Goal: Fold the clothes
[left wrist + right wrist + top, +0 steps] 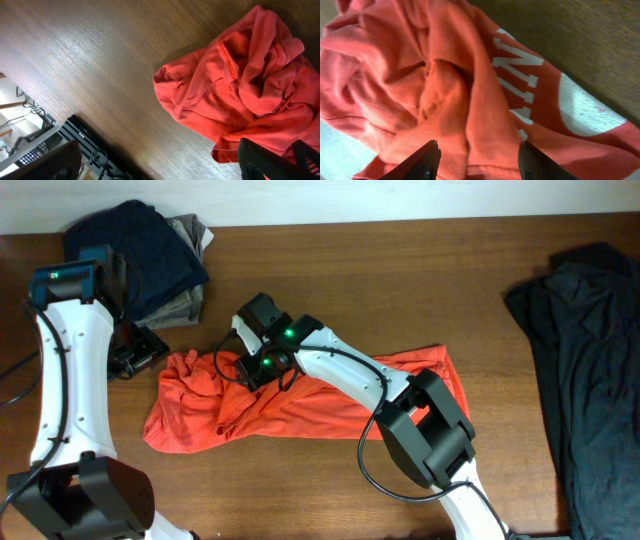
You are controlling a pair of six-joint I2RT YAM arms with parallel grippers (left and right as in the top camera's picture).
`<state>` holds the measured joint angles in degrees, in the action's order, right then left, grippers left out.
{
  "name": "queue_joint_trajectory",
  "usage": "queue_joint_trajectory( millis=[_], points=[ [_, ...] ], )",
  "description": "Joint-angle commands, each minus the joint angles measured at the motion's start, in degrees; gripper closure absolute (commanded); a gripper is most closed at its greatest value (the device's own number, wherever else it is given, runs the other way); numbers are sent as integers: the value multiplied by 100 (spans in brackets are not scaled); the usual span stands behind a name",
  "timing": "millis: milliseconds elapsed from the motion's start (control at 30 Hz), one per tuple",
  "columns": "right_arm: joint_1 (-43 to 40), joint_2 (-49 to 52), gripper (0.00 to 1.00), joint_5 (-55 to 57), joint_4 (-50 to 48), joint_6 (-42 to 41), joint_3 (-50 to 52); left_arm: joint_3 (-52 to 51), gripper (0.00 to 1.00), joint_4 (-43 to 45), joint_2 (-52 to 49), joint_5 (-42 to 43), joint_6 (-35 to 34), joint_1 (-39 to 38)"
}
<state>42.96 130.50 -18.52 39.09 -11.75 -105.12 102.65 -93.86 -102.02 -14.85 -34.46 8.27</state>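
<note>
T-shirt on table — folded garments behind-left

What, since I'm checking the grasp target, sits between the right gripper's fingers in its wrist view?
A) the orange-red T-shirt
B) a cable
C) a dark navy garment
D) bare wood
A: the right gripper stands open astride bunched fabric of the orange-red T-shirt, with its white lettering alongside.
</note>
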Motion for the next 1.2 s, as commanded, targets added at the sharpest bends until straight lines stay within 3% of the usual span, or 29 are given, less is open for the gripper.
queue_joint_trajectory(
  millis=[0, 667, 800, 900, 1033, 1167],
  points=[
    [31, 116, 44, 417, -52, 103, -92, 52, 1, 13, 96, -59, 138, 15],
    [168, 210, 51, 398, -79, 186, -92, 52, 1, 17, 96, -59, 138, 15],
    [173, 210, 61, 400, -50, 184, -92, 52, 1, 17, 96, -59, 138, 15],
    [173, 210, 80, 398, -37, 160, -92, 52, 1, 17, 96, -61, 140, 15],
    [164, 133, 96, 269, 92, 35, -190, 52, 1, 20, 96, -61, 179, 15],
    [168, -98, 96, 94, 756, 33, -774, 52, 1, 44, 96, -63, 179, 15]
  ],
)
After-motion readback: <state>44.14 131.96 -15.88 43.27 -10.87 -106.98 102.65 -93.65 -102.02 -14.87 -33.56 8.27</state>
